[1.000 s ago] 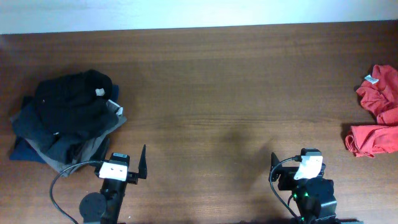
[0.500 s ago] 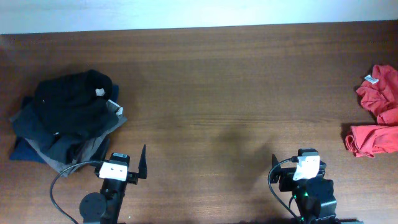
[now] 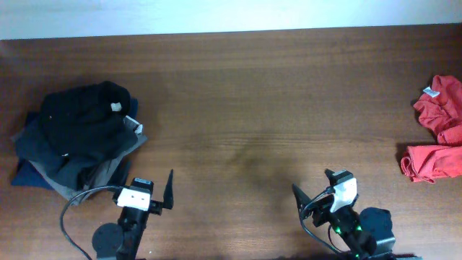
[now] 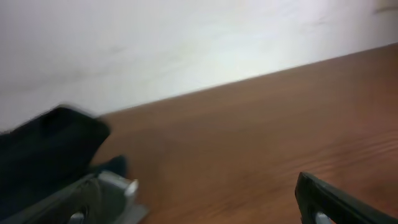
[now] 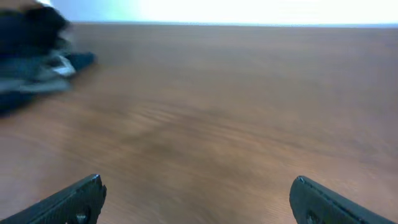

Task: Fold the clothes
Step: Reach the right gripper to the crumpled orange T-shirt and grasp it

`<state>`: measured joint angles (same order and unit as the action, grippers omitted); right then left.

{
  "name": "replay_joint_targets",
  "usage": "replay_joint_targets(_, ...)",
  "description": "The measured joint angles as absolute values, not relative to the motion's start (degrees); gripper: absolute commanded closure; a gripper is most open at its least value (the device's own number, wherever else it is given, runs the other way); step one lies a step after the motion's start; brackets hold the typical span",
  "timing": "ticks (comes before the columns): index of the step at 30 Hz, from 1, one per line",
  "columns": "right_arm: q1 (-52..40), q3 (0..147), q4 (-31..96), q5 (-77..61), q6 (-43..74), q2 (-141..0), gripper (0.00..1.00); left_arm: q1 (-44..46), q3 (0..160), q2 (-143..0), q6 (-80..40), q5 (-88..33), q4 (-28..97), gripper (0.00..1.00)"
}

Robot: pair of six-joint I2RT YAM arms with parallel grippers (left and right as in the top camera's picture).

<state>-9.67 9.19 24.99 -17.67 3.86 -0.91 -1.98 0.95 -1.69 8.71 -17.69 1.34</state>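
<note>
While the left pincer (image 4: pixel 214 194) has hardly stirred at the near edge of the counter (image 3: pixel 253 94), the right pincer (image 5: pixel 196 193) has swung round to its own left within the last second. Its wrist camera now looks across bare wood toward the pile of dark garments (image 3: pixel 79 137) instead of straight ahead. Both pincers stand spread wide and hold nothing. The red-orange T-shirt (image 3: pixel 442 108) lies crumpled at the far right edge of the counter. It is partly cut off by the frame, its white neck tag (image 3: pixel 431 92) faces up, and it is well apart from either pincer. Folding has evidently not begun. The turn points the right arm away from the shirt, so it probably still has to come back and reach out to the right before the garment can be drawn to the open middle and spread flat.
</note>
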Motion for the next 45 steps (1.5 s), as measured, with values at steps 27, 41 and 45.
replay_joint_targets(27, -9.5, 73.03, 59.9, -9.26, 3.81, -66.72, 0.01, -1.98, 71.18, -60.4, 8.56, -18.41, 52.99, 0.01)
replay_joint_targets(41, 19.4, 100.47, 60.82, -8.16, 15.53, -100.62, 0.3, -1.98, 79.46, -71.53, 8.97, -20.69, 60.36, 0.01)
replay_joint_targets(45, 27.75, 104.01, 55.75, -7.86, 18.02, -108.6, 0.3, -1.98, 79.46, -71.53, 8.97, -20.84, 60.4, 0.01)
